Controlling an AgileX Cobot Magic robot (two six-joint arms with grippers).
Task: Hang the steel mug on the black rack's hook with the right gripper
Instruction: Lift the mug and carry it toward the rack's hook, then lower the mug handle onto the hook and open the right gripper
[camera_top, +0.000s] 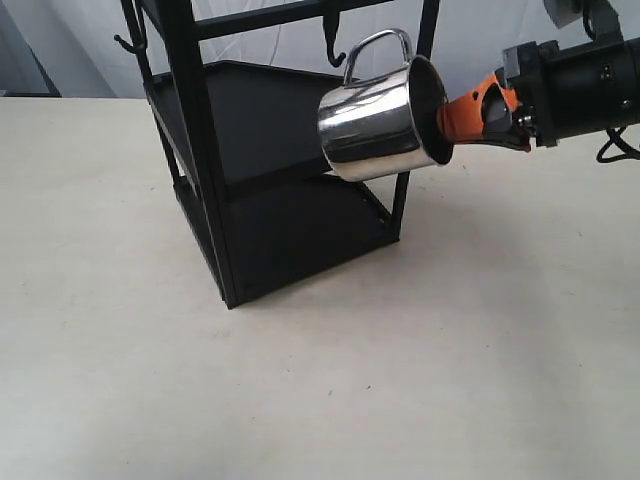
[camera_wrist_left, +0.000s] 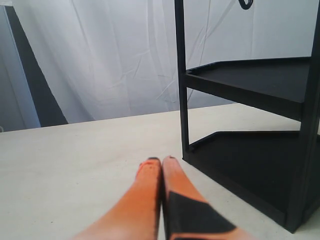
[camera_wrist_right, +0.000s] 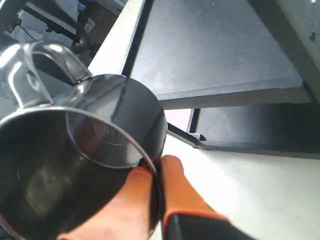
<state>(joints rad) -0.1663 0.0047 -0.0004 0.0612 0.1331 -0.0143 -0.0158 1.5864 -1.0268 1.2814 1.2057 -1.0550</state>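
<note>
The steel mug (camera_top: 372, 122) hangs in the air on its side, mouth toward the right, handle (camera_top: 378, 46) up. My right gripper (camera_top: 447, 125) is shut on its rim, one orange finger inside and one outside, as the right wrist view shows on the mug (camera_wrist_right: 75, 160) at the gripper (camera_wrist_right: 156, 170). The handle sits just right of and below a hook (camera_top: 333, 45) on the black rack (camera_top: 205, 170), close but not on it. My left gripper (camera_wrist_left: 161, 162) is shut and empty, high over the table beside the rack (camera_wrist_left: 250, 150).
The rack stands on a pale table (camera_top: 400, 380), with a second hook (camera_top: 130, 40) at its upper left. White curtain hangs behind. Bare tabletop lies in front of and to both sides of the rack.
</note>
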